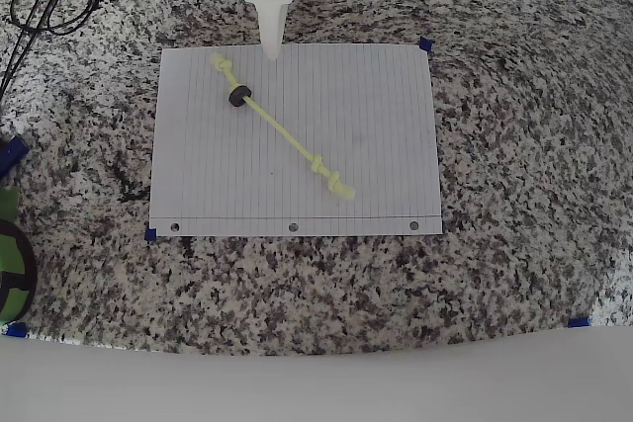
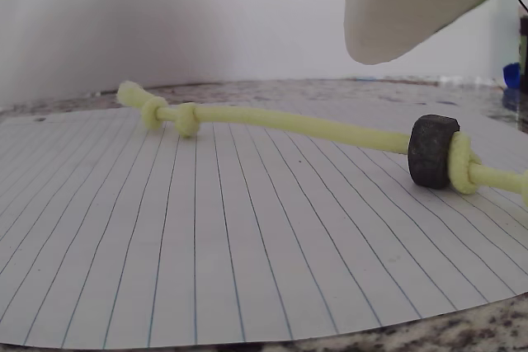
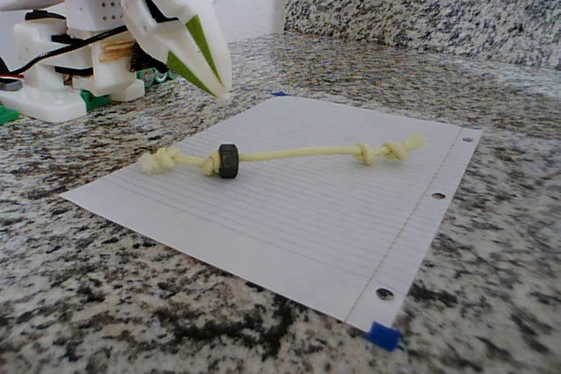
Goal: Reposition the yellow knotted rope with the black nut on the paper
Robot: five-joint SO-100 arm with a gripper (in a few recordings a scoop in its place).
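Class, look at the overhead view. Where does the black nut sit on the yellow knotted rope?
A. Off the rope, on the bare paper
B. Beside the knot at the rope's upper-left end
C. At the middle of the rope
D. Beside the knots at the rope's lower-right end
B: the black nut is threaded on the yellow knotted rope right beside the upper-left knot, nearest the hand, all lying on the paper.

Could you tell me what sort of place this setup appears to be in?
Probably a kitchen counter used as a test bench: a speckled granite countertop with a matching granite backsplash against a white wall. Blue tape pins the paper down, and black cables trail nearby.
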